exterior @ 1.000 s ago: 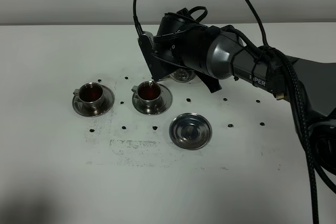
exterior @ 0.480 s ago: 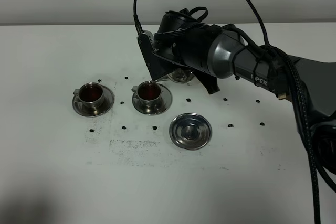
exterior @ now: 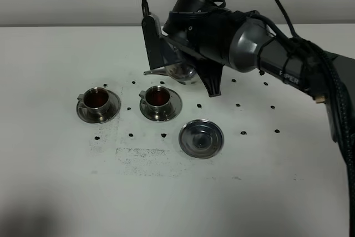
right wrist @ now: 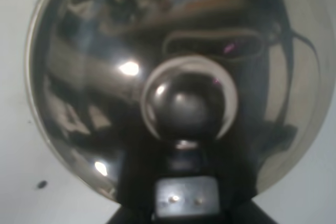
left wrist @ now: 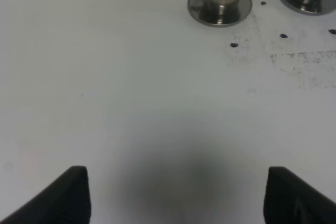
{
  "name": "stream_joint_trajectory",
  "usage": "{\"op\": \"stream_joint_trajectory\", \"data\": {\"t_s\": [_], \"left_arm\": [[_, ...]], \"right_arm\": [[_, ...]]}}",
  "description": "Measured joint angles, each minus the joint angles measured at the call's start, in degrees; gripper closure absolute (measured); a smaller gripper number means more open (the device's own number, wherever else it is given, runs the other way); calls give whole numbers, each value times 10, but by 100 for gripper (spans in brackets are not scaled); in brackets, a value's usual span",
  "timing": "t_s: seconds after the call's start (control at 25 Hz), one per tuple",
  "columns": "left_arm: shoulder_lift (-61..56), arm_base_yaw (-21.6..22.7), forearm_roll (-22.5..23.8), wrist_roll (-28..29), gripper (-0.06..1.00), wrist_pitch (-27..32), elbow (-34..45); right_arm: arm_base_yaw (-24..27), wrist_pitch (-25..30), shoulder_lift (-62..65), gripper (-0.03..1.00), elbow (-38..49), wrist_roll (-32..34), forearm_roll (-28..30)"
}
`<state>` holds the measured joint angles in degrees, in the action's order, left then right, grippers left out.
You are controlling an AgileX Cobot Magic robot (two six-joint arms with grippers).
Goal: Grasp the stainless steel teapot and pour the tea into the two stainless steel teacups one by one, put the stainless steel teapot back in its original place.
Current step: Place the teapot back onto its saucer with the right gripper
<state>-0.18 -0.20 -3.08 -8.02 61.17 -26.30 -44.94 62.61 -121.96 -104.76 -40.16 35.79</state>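
Since a second ago, the right arm has lifted and drawn back from the second cup, and the shiny squat stainless steel teapot [exterior: 180, 71] has tipped back toward level; its thin spout no longer hangs over the cup.

On the white desk [exterior: 55, 181], two small ribbed stainless steel teacups on round saucers stand side by side toward the left. Both the left teacup [exterior: 97, 100] and the right teacup [exterior: 159, 99] hold dark red tea. Just beside the right teacup, toward the desk's near edge, lies an empty flat round steel saucer with concentric rings [exterior: 201, 138].

The right gripper [exterior: 186, 62] carries the teapot in the air above the desk, behind the right teacup, its pincer closed on the pot; the wrist view is filled by the domed lid and its round knob [right wrist: 184, 100].

The left gripper [left wrist: 173, 192] waits over bare desk near the left teacup, its two dark fingertips [left wrist: 63, 195] spread wide, holding nothing.

Pouring looks finished, so the step in hand is likely returning the pot. The next move calls for carrying it level back to its original place, lowering gently, then letting go.
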Motion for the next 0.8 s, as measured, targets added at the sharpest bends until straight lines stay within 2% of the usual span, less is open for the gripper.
{"op": "stream_joint_trajectory", "data": {"t_s": [0.12, 0.28, 0.44, 0.68, 0.8], "left_arm": [[0, 0, 0, 0, 28, 0, 0], [0, 0, 0, 0, 28, 0, 0], [0, 0, 0, 0, 28, 0, 0], [0, 0, 0, 0, 28, 0, 0], [0, 0, 0, 0, 28, 0, 0]], "right_arm": [[1, -9, 33, 79, 0, 80, -45], [23, -34, 66, 79, 1, 240, -111], [61, -69, 71, 79, 40, 349, -138], [109, -121, 71, 79, 109, 371, -232], [116, -146, 68, 79, 125, 372, -276]]}}
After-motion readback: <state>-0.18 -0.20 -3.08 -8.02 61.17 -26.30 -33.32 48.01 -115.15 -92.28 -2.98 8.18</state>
